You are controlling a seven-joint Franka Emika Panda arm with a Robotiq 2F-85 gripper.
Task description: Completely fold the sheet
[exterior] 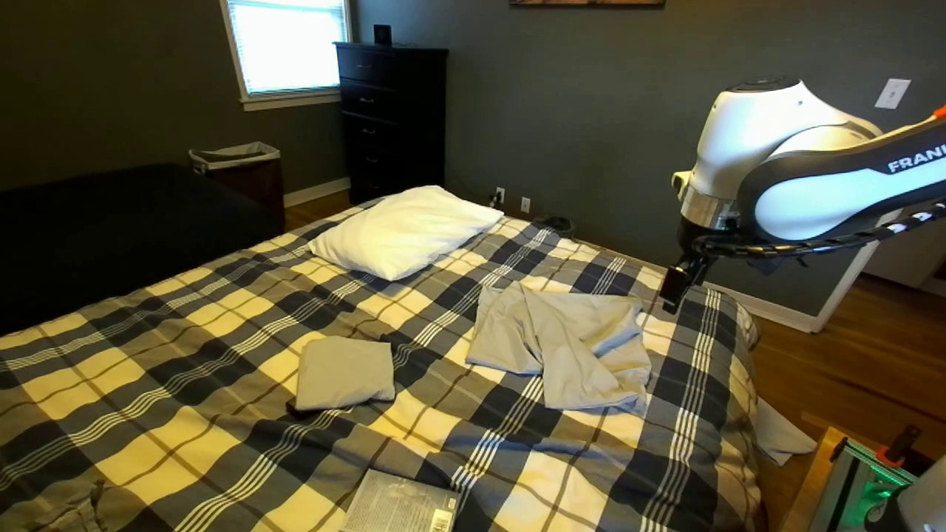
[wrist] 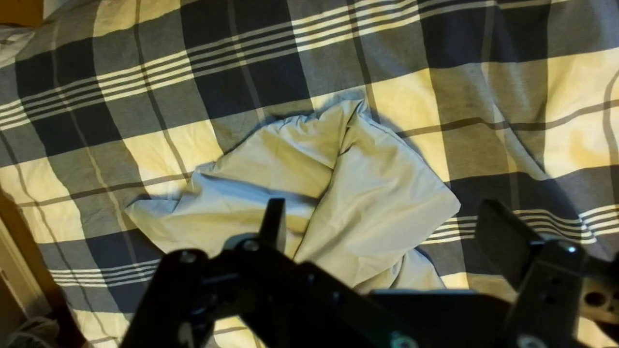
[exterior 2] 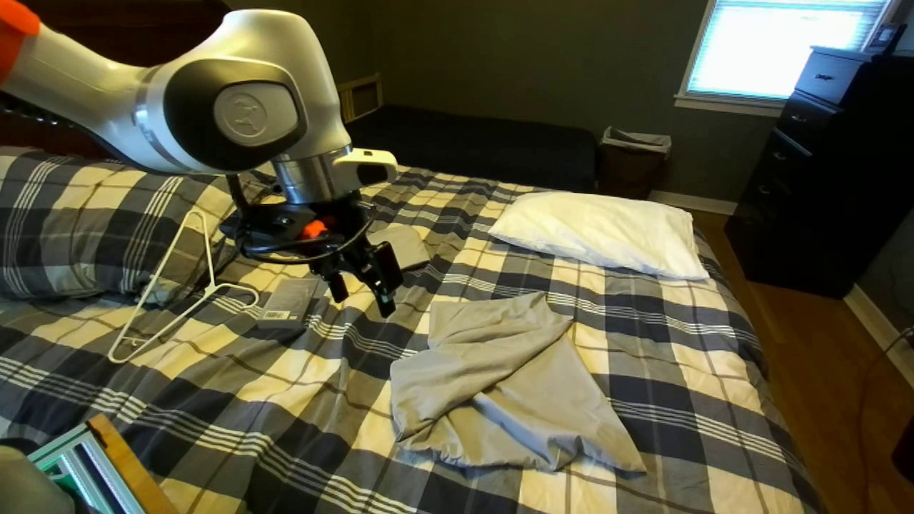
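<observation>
The sheet is a rumpled pale grey-beige cloth on the bed, seen in both exterior views [exterior: 591, 347] [exterior 2: 493, 364]. One part lies folded diagonally over the rest, with creases and uneven edges. In the wrist view the sheet [wrist: 367, 198] lies below and between the fingers, its lower part hidden by the gripper. My gripper [wrist: 387, 224] is open and empty, with its fingers wide apart. In the exterior views the gripper [exterior: 672, 292] [exterior 2: 363, 298] hangs above the bed beside the sheet, not touching it.
The sheet lies on a plaid bedspread [exterior: 222, 443]. A smaller folded beige square [exterior: 346, 373], a flat grey package [exterior: 403, 506] and a white pillow [exterior: 406, 233] lie around it. A white hanger [exterior 2: 210, 288] lies near a plaid pillow [exterior 2: 93, 228]. A wood-edged stand [exterior 2: 125, 457] is beside the bed.
</observation>
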